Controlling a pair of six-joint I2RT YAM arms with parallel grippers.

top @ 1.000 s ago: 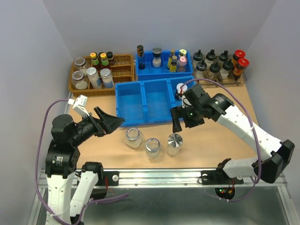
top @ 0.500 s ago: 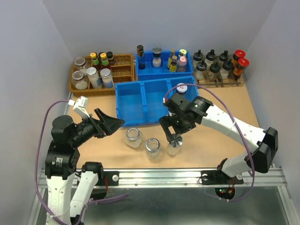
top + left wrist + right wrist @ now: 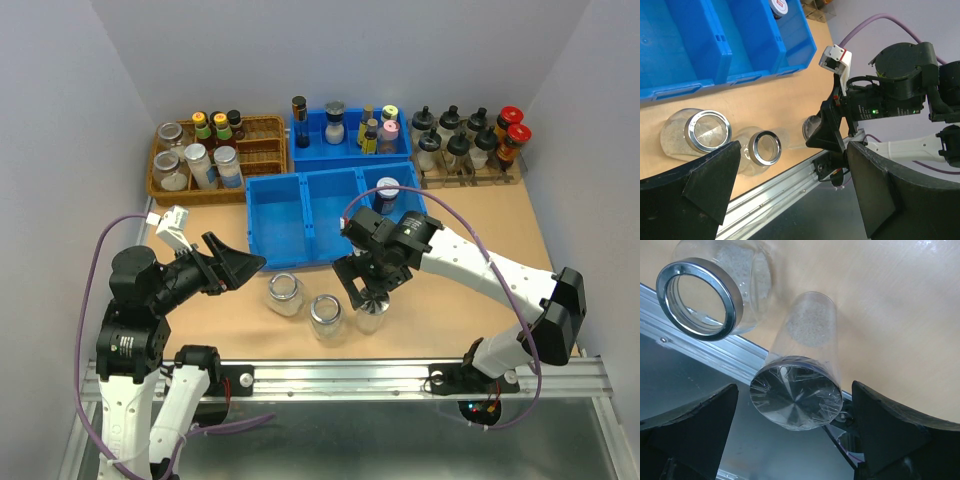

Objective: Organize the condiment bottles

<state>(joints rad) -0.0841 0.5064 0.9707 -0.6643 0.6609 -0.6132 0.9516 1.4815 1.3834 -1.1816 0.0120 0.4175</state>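
Three squat jars stand in a row on the table near the front. Two are clear with metal rims (image 3: 285, 293) (image 3: 326, 315); the third is silver-lidded (image 3: 373, 318). My right gripper (image 3: 364, 287) is open and hangs just above the silver-lidded jar, a finger on each side of the lid (image 3: 795, 397), not touching it. The nearer clear jar shows beside it (image 3: 699, 297). The dark jar with the white cap (image 3: 387, 192) stands in the right compartment of the blue bin (image 3: 275, 215). My left gripper (image 3: 235, 263) is open and empty, left of the clear jars (image 3: 707, 131) (image 3: 765, 147).
A wicker basket (image 3: 262, 160) of jars and bottles stands at the back left. A blue tray (image 3: 312, 140) of tall bottles is at the back centre. A rack of black-nozzled and red-capped bottles (image 3: 470, 140) is at the back right. The metal rail (image 3: 340, 372) runs along the near edge.
My right gripper has swung from over the blue bin's right compartment toward the front left and down over the silver-lidded jar. The dark jar stays in the bin. The left arm is still.
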